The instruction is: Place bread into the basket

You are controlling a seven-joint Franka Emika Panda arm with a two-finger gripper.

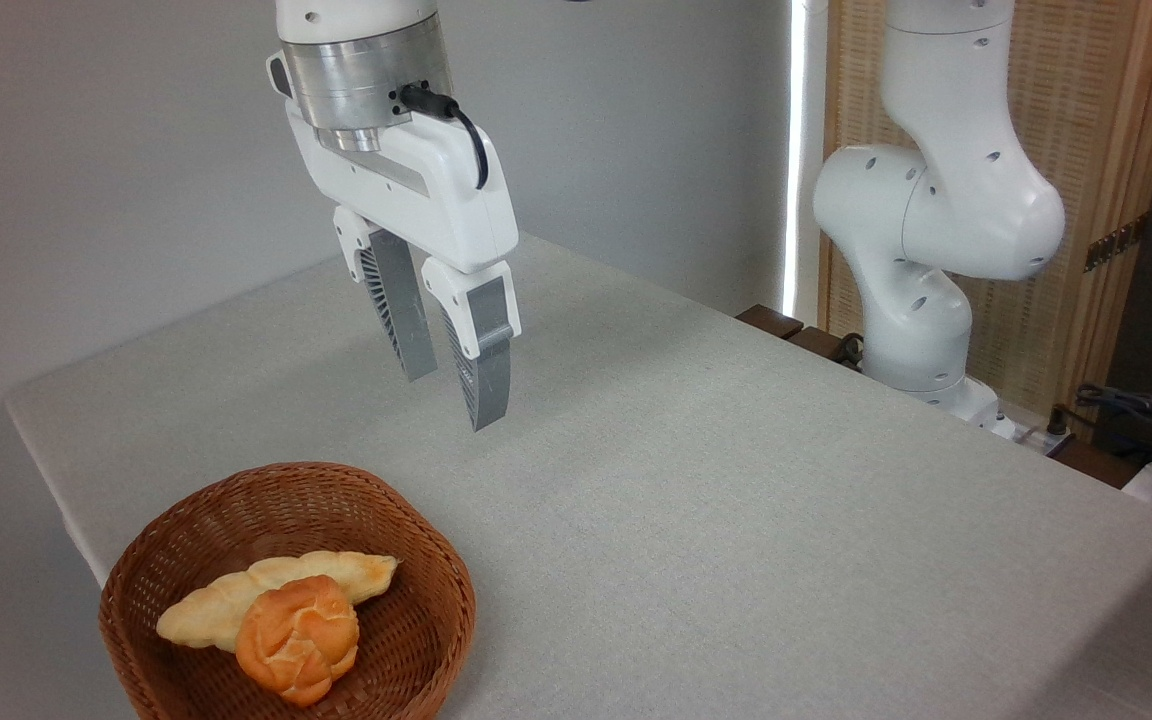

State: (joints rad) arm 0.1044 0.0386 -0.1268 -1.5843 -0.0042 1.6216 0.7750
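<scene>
The bread [297, 637], a small round orange-golden bun with a cracked knotted top, lies inside the brown wicker basket [426, 610] at the lower left, leaning on a long pale braided loaf [236, 597]. My gripper [456, 400] hangs in the air above and to the right of the basket, well clear of it. Its two grey ribbed fingers [484, 370] are fully open and hold nothing.
The grey table [736, 500] stretches right and back from the basket; its left edge runs close beside the basket. A second white robot arm stands at the far right edge, with cables [1136, 415] and a wooden screen [1086, 150] behind it.
</scene>
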